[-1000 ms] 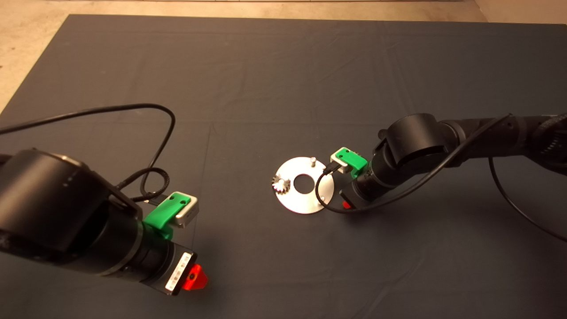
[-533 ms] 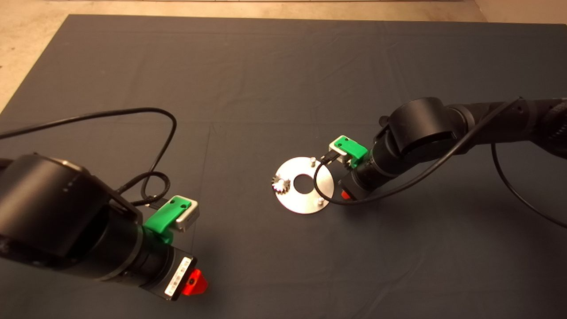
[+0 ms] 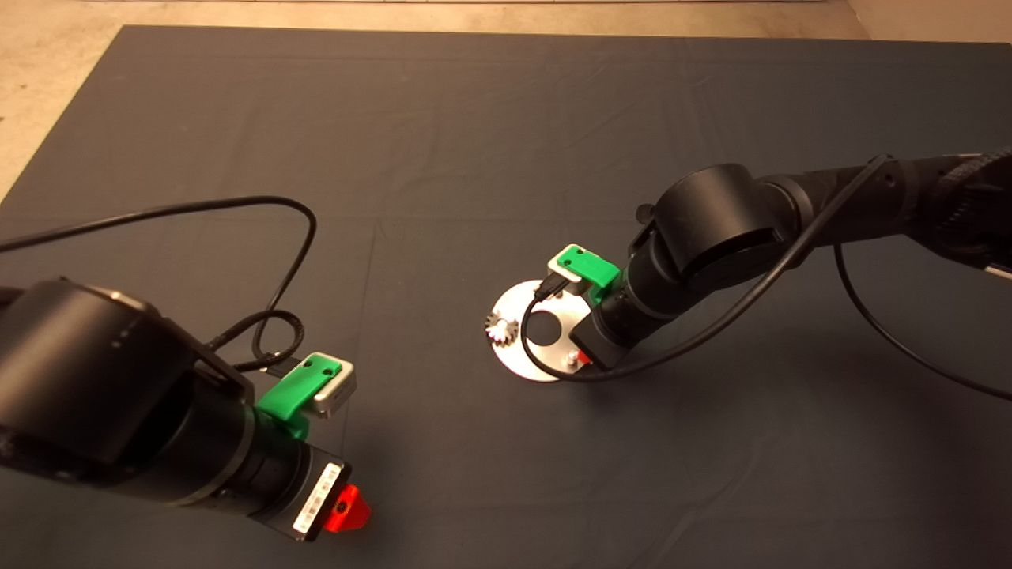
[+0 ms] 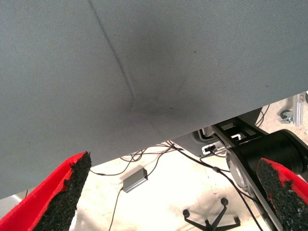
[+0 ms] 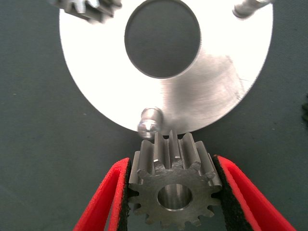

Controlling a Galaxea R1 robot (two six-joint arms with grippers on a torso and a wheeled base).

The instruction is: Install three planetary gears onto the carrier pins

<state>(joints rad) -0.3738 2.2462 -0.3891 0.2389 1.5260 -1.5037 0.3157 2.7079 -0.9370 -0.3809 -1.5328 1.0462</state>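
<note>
The shiny round disc (image 3: 518,356) lies mid-mat, and one planetary gear (image 3: 500,326) sits on the carrier pin at its left edge. My right gripper (image 3: 583,357) hangs over the disc's near right side. It is shut on a second dark-grey gear (image 5: 173,190), held flat between the red fingers (image 5: 103,202). The gear's bore is just short of the nearest silvery pin (image 5: 149,120). Another bare pin (image 5: 245,8) stands across the disc (image 5: 216,77), and the seated gear (image 5: 86,7) is at its far side. My left gripper (image 3: 348,506) waits at the lower left, open and empty.
Black cables (image 3: 545,371) loop over the mat from the left arm (image 3: 269,316) and around the right wrist. The left wrist view shows the mat's edge (image 4: 144,144) with floor, cables and a chair base (image 4: 207,219) beyond.
The right arm has swung left over the disc, bringing its held gear from beside the disc's right rim to just by the near pin. The left arm has barely shifted.
</note>
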